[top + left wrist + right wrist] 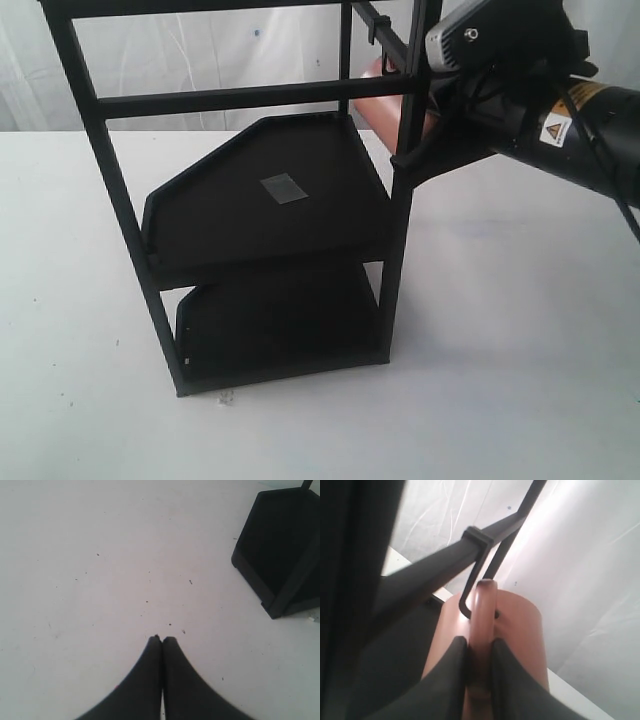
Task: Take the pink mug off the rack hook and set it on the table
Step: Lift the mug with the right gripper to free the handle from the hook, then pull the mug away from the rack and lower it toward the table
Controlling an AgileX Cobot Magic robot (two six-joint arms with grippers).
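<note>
Mug (520, 625) hangs on hook (470, 592) at rack's (110, 180) top bar, handle (484, 600) threaded over it and pinched by your right end effector (480, 642). Judged: lift clear, then draw away from rack. Left end effector (161, 639), closed empty, hovers over bare table, away from rack.

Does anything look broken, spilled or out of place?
Nothing stands out. The pink mug hangs by its handle on the rack's hook, the right gripper's fingers pinching that handle; the rack stands upright on the table.
</note>
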